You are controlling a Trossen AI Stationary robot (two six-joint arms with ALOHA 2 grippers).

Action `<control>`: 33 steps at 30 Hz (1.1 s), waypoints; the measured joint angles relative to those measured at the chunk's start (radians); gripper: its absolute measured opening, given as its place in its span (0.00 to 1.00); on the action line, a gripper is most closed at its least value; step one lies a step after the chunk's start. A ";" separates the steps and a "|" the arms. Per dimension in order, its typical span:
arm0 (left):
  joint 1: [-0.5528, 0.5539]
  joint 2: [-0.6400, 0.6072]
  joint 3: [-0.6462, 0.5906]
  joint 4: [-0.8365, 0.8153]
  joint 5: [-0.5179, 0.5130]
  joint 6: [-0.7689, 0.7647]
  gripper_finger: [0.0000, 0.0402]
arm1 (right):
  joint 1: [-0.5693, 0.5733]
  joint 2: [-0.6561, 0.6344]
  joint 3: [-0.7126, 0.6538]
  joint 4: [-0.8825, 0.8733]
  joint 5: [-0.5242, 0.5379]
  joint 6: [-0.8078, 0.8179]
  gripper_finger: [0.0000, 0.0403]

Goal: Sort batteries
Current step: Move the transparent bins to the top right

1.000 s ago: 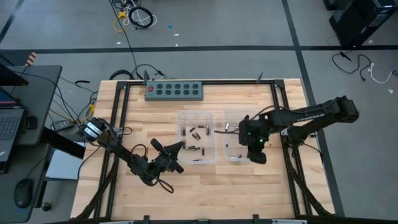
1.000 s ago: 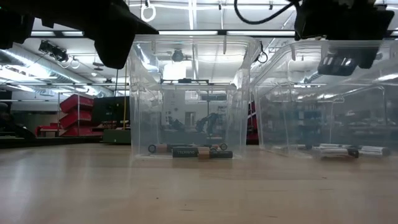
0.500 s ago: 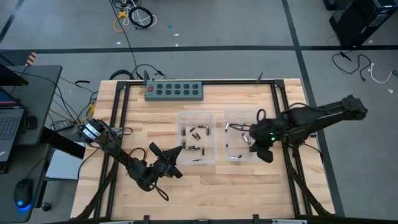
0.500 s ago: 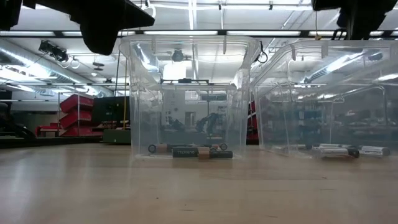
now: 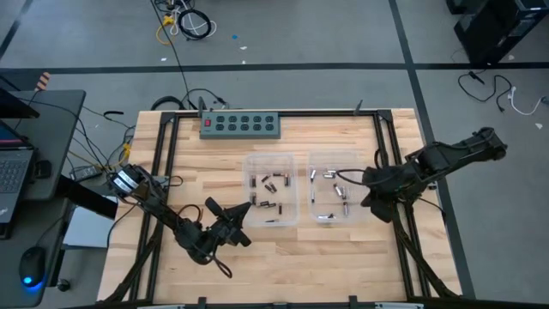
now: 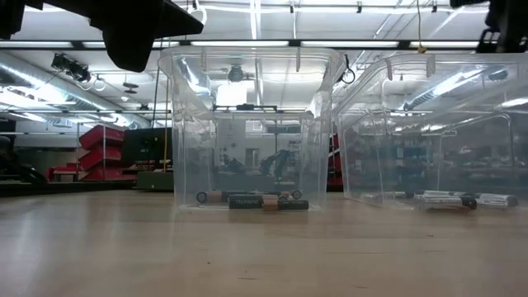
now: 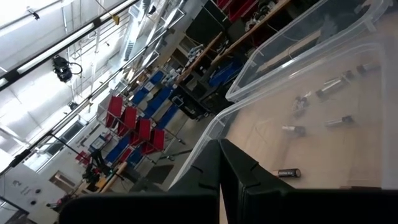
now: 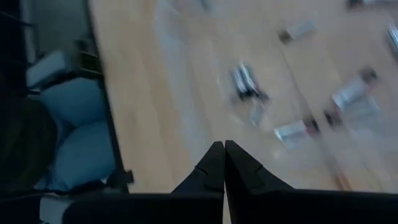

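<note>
Two clear bins stand side by side mid-table. The left bin (image 5: 272,189) and the right bin (image 5: 334,187) each hold several small batteries lying on their floors (image 6: 247,200) (image 6: 458,199). My left gripper (image 5: 247,209) hovers shut near the left bin's near left corner, pointing level at it (image 7: 221,152). My right gripper (image 5: 369,193) hangs shut above the right bin's right wall, slanting down (image 8: 224,146), with blurred batteries (image 8: 298,130) beyond its tips. Neither gripper holds anything.
A green power strip (image 5: 240,125) lies at the table's far edge. Black frame rails (image 5: 163,172) (image 5: 390,146) run along the table's left and right sides. Bare wood (image 5: 292,257) lies in front of the bins. A laptop (image 5: 13,163) sits off the table's left.
My right gripper has risen and drawn back toward the table's right edge, from above the right bin's middle to beyond its right wall, staying shut. It has moved into the low view's top right corner.
</note>
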State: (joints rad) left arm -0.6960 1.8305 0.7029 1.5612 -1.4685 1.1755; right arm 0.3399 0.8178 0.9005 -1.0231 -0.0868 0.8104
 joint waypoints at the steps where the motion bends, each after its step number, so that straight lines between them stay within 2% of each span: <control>1: 0.000 0.000 0.000 -0.001 0.000 0.000 0.00 | 0.006 -0.003 0.000 -0.032 0.000 0.026 0.00; 9: 0.000 0.000 0.000 -0.006 0.000 -0.005 0.00 | 0.049 -0.004 0.000 -0.361 -0.006 0.333 0.00; 13: 0.000 0.000 0.000 -0.007 0.001 -0.005 0.00 | 0.052 0.019 -0.010 -0.472 0.148 0.435 0.00; 18: 0.008 0.000 -0.001 -0.008 0.003 -0.005 0.00 | 0.035 0.070 -0.028 -0.403 0.247 0.378 0.00; 23: 0.009 0.000 -0.001 -0.004 0.041 -0.008 0.00 | 0.008 0.133 -0.028 -0.318 0.252 0.288 0.00; 33: 0.009 0.000 -0.001 -0.004 0.042 -0.009 0.00 | -0.046 0.232 -0.028 -0.242 0.251 0.172 0.00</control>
State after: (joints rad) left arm -0.6872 1.8305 0.7021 1.5577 -1.4267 1.1667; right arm 0.2943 1.0496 0.8722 -1.2656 0.1642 0.9822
